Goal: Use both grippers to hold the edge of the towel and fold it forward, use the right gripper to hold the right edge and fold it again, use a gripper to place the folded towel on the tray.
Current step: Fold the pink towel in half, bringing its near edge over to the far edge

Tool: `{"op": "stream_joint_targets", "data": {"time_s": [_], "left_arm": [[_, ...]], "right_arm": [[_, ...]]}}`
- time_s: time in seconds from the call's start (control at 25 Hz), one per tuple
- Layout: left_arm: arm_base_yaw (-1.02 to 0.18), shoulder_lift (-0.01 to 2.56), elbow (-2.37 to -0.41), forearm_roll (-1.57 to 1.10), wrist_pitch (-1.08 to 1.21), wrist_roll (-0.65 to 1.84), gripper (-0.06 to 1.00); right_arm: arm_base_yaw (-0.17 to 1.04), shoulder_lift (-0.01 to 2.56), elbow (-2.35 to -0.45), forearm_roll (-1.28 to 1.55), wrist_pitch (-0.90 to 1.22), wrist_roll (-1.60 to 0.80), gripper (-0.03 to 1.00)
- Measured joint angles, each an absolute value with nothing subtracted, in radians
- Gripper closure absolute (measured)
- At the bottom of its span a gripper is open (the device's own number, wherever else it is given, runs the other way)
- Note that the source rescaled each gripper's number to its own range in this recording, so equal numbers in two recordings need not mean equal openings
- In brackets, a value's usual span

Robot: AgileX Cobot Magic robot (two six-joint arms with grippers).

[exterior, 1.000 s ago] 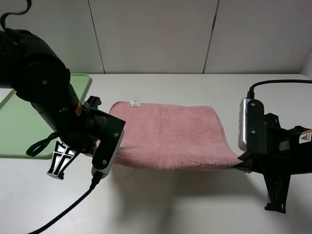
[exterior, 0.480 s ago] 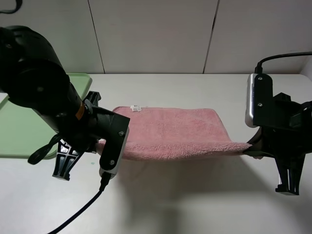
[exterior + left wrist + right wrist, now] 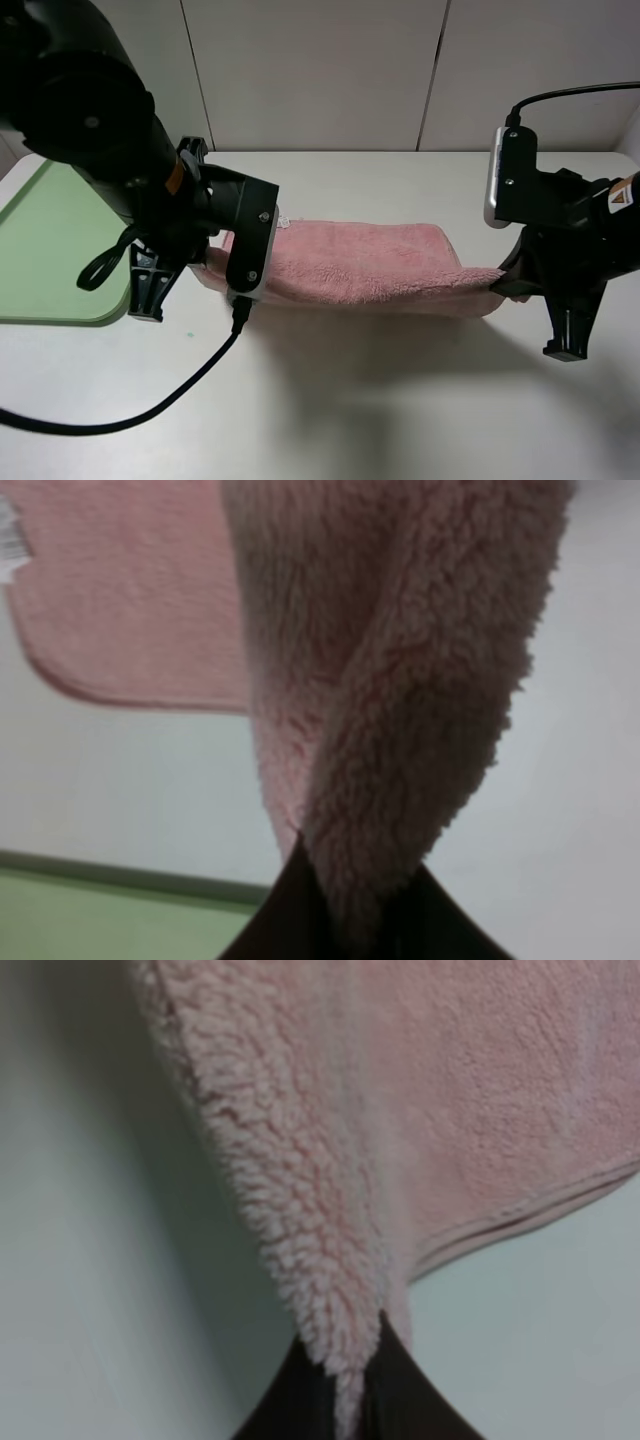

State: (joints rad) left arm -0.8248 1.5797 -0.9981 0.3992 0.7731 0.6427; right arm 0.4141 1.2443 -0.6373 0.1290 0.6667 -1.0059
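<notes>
A pink fluffy towel (image 3: 360,262) lies across the middle of the white table, its near edge lifted and carried over the far part. My left gripper (image 3: 212,262) is shut on the towel's left near corner (image 3: 400,700). My right gripper (image 3: 505,283) is shut on the right near corner (image 3: 300,1220). Both hold the edge a little above the table, stretched between them. A white label (image 3: 283,219) marks the towel's far left corner. The green tray (image 3: 50,240) lies at the left, partly hidden by my left arm.
The table's back edge meets a white panelled wall (image 3: 320,70). A black cable (image 3: 150,400) from the left arm trails over the near table. Bare table surface (image 3: 400,400) lies in front of the towel.
Both grippers have moved away from the camera with the towel's near edge, carrying it over the far half. The visible towel has become a narrower band.
</notes>
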Motion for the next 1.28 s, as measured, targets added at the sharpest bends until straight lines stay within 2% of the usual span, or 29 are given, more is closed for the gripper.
{"op": "stream_joint_targets", "data": {"time_s": [0.4, 0.68, 0.88, 1.28], "left_arm": [[-0.697, 1.724, -1.099, 0.411, 0.776, 0.648, 0.94], [-0.601, 1.776, -1.152, 0.39, 0.699, 0.702, 0.94], [-0.582, 1.838, -1.195, 0.385, 0.658, 0.718, 0.94], [-0.564, 1.987, -1.339, 0.402, 0.678, 0.719, 0.94]], "right_arm": [[0.408, 1.408, -0.758, 0.096, 0.651, -1.003, 0.97], [0.331, 1.51, -0.857, 0.113, 0.621, -1.004, 0.97], [0.282, 1.553, -0.888, 0.123, 0.603, -1.026, 0.97], [0.271, 1.648, -0.95, 0.114, 0.56, -1.038, 0.97]]}}
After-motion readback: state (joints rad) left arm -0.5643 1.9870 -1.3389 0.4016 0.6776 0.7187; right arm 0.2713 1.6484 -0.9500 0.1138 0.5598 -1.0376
